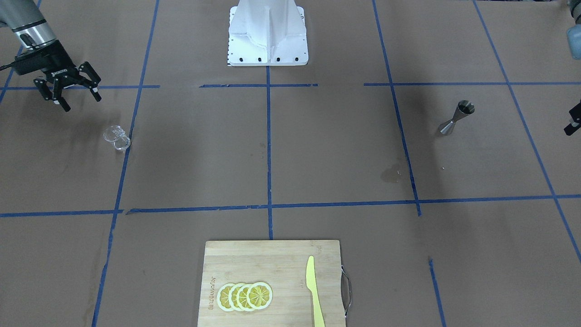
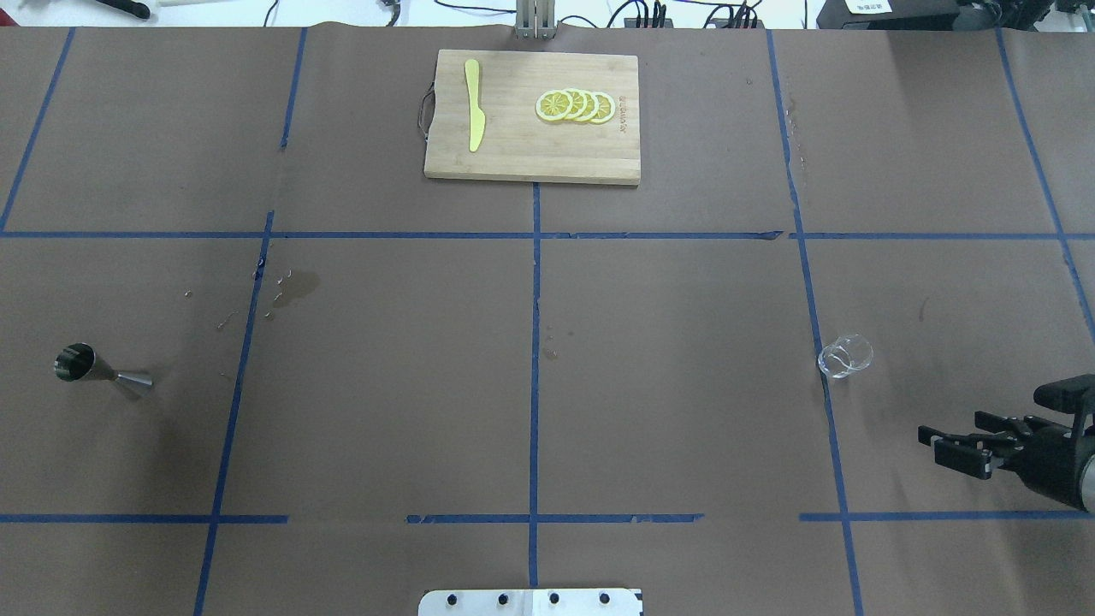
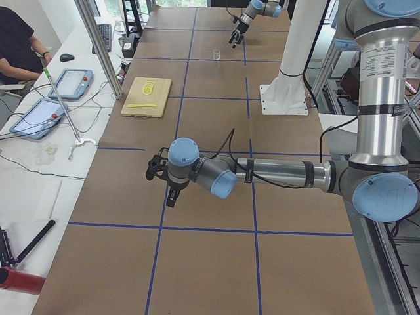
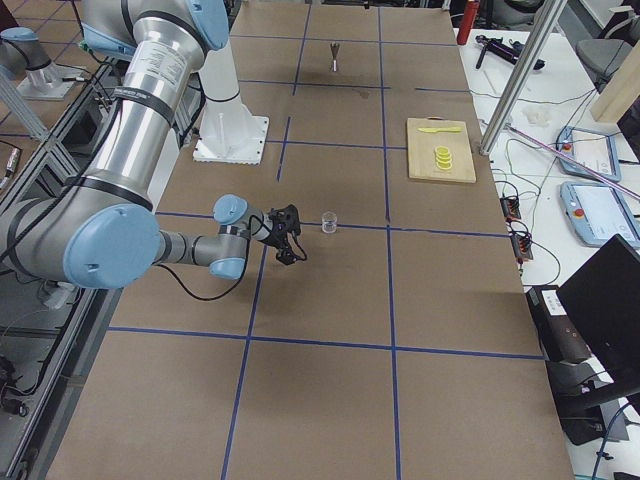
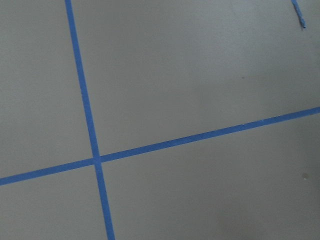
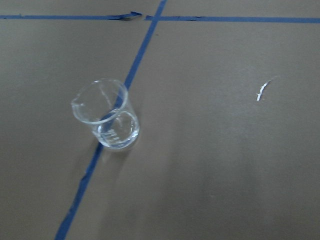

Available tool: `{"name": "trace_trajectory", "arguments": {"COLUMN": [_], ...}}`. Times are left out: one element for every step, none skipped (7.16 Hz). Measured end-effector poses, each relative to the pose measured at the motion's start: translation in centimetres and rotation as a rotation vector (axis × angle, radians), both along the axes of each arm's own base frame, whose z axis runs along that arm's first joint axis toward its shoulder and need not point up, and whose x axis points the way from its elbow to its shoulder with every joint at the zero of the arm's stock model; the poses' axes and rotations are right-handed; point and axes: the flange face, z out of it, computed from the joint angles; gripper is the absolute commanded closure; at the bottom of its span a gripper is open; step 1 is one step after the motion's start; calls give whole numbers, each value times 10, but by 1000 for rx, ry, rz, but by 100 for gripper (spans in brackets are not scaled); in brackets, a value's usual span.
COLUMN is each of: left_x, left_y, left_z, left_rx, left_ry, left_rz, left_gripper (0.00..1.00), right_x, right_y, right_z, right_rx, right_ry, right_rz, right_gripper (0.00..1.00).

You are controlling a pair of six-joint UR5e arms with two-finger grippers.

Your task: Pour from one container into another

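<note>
The clear glass cup (image 1: 117, 137) stands upright beside a blue tape line, also seen at cup (image 2: 845, 356) and close up as the cup (image 6: 107, 117), with a little clear liquid at its bottom. My right gripper (image 1: 81, 103) hovers open and empty, a short way from the cup on the robot's side; overhead the right gripper (image 2: 932, 445) points toward it. The steel jigger (image 1: 457, 118) stands upright on the other side of the table, shown overhead as the jigger (image 2: 98, 366). Only a sliver of my left gripper (image 1: 573, 120) shows beyond the jigger; it is open.
A wooden cutting board (image 2: 530, 162) at the far middle holds lemon slices (image 2: 575, 105) and a yellow knife (image 2: 473, 115). A damp stain (image 2: 299, 285) marks the paper near the jigger. The robot's white base (image 1: 268, 32) sits at the near middle edge.
</note>
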Motion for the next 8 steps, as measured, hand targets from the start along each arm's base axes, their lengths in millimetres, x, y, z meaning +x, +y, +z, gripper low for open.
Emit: {"name": "trace_trajectory", "arguments": {"left_x": [-2,-3,-6,-14,-22,-25,-28,-30], "left_y": [-1,-2,-3,-1,3,13,28,38], "left_z": [5,12,27,43,51,57,60,50], "left_rx": [8,25,38,29,-4,-51,-81,-103], "left_ry": [-34,-65,-90,-92,-55,-1,30,43], "left_rz": [-7,8,43,63,74,87,90,89], "left_gripper": [0,0,0,0,0,0,0,0], "right_x": [27,51,74,98,126,158,192,223], "right_y": [-26,-50,-70,-92,-116,-140,-164,-178], "right_z": [13,23,31,36,40,42,43,44], "right_rx": [-66,-86,-87,-88,-96,-125,-166,-206], "right_ry": [4,23,66,120,173,216,236,234], "right_rz": [-19,-34,-44,-57,-80,-128,-189,-249], "right_gripper": [0,0,0,0,0,0,0,0]}}
